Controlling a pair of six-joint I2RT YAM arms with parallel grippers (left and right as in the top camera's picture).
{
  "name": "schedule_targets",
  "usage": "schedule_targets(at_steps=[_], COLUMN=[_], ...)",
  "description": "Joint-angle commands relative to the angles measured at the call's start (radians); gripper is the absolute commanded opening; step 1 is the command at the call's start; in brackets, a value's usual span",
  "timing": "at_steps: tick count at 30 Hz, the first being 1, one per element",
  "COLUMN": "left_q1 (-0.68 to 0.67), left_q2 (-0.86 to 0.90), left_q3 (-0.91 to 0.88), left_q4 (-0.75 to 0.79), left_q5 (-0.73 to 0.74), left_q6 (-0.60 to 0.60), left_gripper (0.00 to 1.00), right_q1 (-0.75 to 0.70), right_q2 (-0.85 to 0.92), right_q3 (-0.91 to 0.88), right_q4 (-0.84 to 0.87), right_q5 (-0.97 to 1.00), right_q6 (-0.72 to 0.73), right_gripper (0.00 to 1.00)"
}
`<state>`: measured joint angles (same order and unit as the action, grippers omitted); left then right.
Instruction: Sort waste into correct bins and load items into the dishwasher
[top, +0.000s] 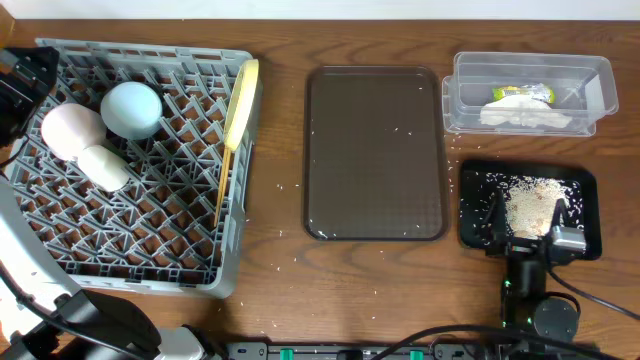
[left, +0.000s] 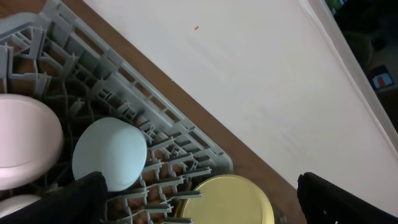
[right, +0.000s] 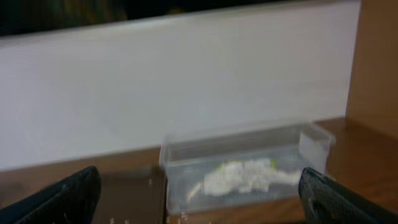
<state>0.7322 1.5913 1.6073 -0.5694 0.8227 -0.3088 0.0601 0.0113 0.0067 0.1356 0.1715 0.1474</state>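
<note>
- Target: pale beige rice-like food crumbs, heaped in the shallow glossy black rectangular tray, lower right. Strays dot the wooden surface and the dark brown serving tray.
- Handling: light, loose, tiny. We judge pinching poor, sweeping better.
- Pose: left arm over the grey plastic dish rack, upper left, jaws released and empty.
- Pose: right arm at the black tray's lower edge, jaws spread and empty.

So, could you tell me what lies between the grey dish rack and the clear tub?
In the overhead view, a dark brown serving tray lies between the dish rack and the tub.
</note>
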Motion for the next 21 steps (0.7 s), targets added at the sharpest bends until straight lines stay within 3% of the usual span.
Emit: schedule_targets(at_steps=[1, 6, 21], left_q1=[0.002, 0.002, 0.002], left_q2=[-0.018, -0.018, -0.018], left_q3=[0.0, 0.0, 0.0], left_q4=[0.002, 0.002, 0.002], left_q5=[-0.005, -0.005, -0.005], left_q6=[0.021, 0.021, 0.021], left_gripper=[0.99, 0.99, 0.98], right_q1=[-0.004, -0.004, -0.004], right_q2=[-0.005, -0.005, 0.014], right_q3=[-0.001, -0.001, -0.001], right_q4=[-0.049, -0.193, -0.196], right_q5=[-0.019, -0.023, -0.026], right_q6=[-0.015, -0.014, -0.018], right_gripper=[0.99, 0.99, 0.99])
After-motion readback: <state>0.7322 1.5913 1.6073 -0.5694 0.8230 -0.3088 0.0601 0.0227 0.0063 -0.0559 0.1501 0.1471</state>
